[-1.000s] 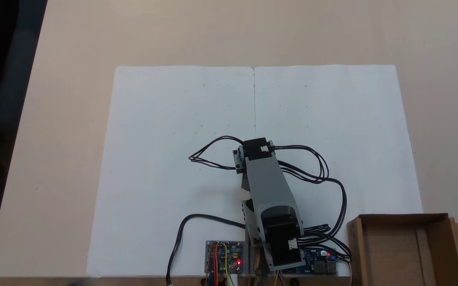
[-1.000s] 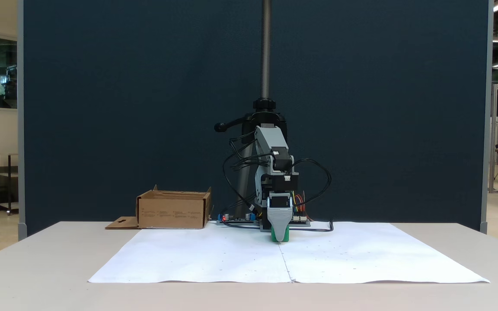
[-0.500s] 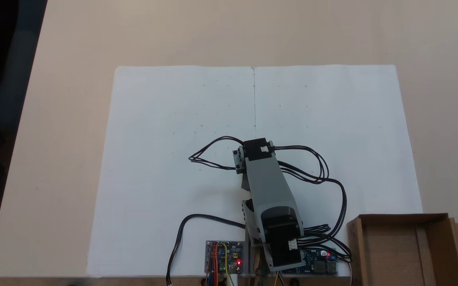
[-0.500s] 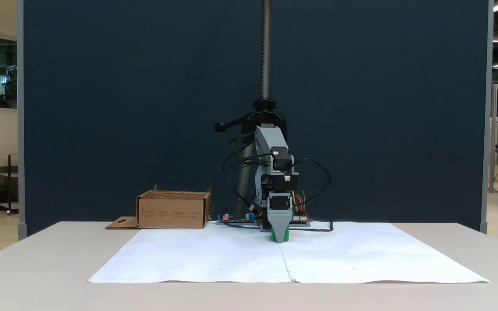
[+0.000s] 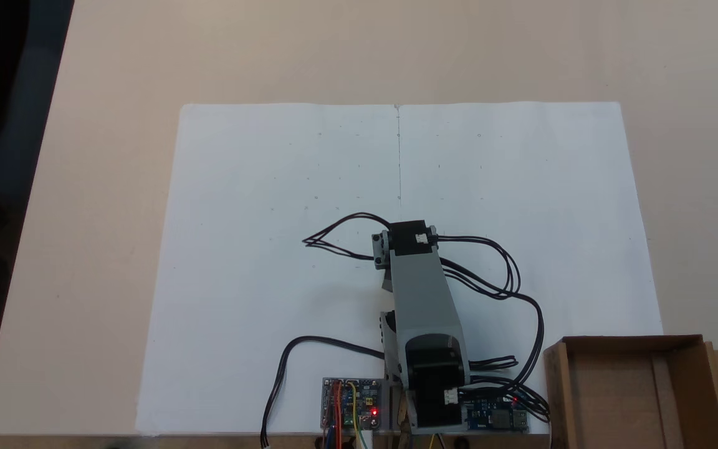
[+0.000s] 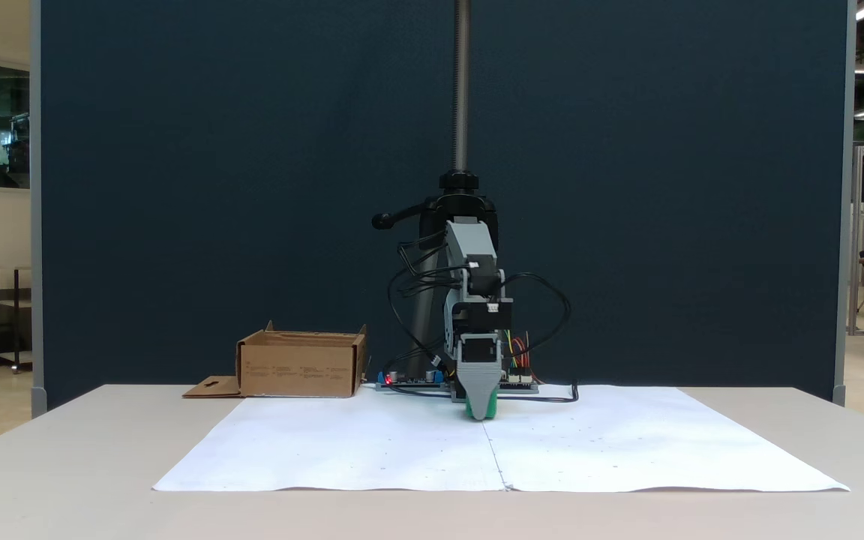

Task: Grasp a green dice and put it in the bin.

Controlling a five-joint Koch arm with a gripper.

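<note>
The white paper sheet (image 6: pixel 372 442) covers the middle of the table (image 6: pixel 64 465), and everything else is placed against it. In the front-facing fixed view, the gripper (image 6: pixel 479 411) points straight down near the sheet's far edge, close to its centre crease. The green dice (image 6: pixel 469 409) shows as thin slivers of bright green at either side of the grey front jaw, right at the gripper's tip and down at the paper. The 2 jaws stand one behind the other for this camera, so whether they are apart, together or clamped on the dice cannot be told. Whether the dice touches the sheet or sits just off it is also unclear.

In the fixed view from above, the arm (image 5: pixel 424 299) reaches out over the sheet from its base at the sheet's near edge, hiding the gripper and dice beneath it. Black cables (image 5: pixel 508 274) loop out over the paper on both sides. The bin (image 5: pixel 621 399) sits on the sheet's corner, beside the base, its flap with the hang-hole on its outer side.
</note>
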